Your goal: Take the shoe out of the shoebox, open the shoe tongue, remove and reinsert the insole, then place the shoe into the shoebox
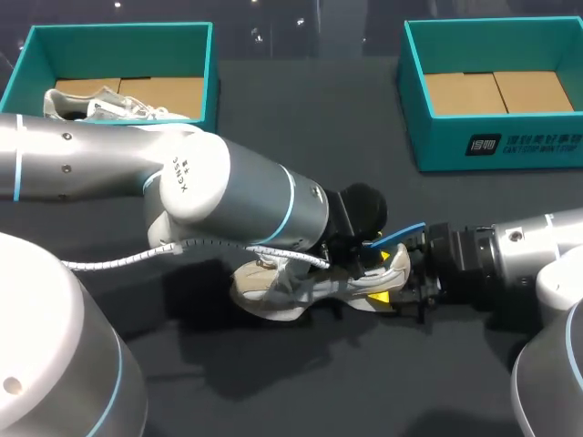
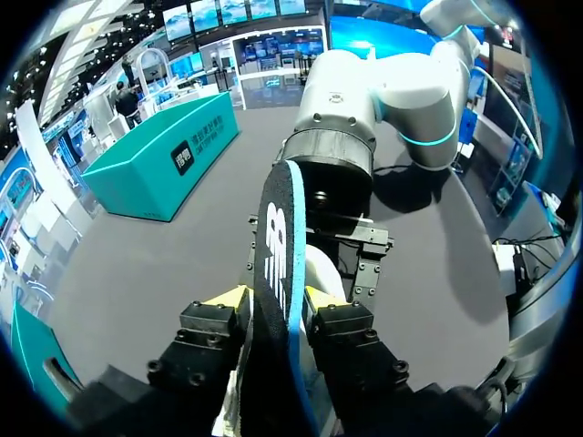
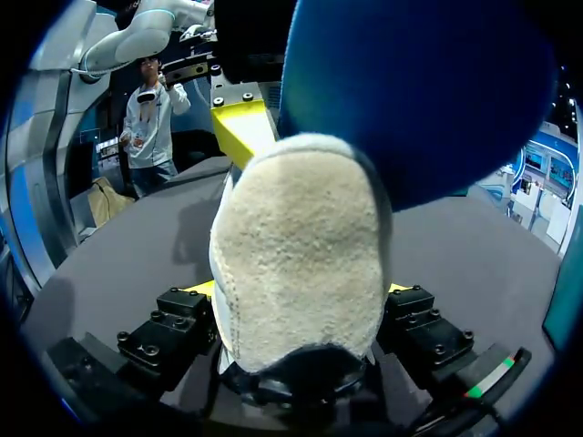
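Left pincer (image 2: pixel 276 297) around blue insole (image 2: pixel 278 218), above shoe (image 1: pixel 282 291) on dark table (image 1: pixel 301 118)

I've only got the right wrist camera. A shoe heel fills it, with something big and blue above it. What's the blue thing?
Observer: It's the insole, pinched between the fingers of the left claw.
Operator: Okay. Which box is free for the shoe?
Observer: The right box shows only its bare cardboard floor.
Operator: And the other box?
Observer: The left box already holds a second shoe.
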You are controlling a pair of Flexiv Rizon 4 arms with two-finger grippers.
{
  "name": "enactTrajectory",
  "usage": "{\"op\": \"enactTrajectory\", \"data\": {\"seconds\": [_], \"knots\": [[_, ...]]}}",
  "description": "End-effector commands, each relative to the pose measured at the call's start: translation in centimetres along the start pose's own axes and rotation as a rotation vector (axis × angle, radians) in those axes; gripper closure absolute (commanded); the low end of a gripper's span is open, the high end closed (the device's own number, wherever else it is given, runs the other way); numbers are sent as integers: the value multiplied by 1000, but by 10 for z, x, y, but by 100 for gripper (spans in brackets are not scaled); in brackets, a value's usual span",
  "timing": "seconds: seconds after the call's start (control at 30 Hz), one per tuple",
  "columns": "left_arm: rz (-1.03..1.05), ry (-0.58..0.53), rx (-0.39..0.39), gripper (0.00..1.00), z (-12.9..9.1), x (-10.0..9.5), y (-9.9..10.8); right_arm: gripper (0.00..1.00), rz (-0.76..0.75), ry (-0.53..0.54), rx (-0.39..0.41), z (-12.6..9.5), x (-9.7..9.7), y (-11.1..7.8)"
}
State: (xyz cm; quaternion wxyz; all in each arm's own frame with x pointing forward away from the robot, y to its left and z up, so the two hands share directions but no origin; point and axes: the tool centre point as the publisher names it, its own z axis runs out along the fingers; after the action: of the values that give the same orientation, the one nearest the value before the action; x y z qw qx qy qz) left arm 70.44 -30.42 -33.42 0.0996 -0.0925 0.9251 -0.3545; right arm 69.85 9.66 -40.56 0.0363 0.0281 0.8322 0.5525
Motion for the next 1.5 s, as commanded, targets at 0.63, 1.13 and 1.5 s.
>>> {"op": "enactTrajectory", "data": {"seconds": [0.63,1.13,1.5], "knots": [[-79,116,-23,100,-20,-5,-32,100,0,-2,3,0,1,1],[-88,326,12,100,-60,20,-89,100,0,-2,3,0,1,1],[-81,363,8,100,-64,21,-94,100,0,-2,3,0,1,1]]}}
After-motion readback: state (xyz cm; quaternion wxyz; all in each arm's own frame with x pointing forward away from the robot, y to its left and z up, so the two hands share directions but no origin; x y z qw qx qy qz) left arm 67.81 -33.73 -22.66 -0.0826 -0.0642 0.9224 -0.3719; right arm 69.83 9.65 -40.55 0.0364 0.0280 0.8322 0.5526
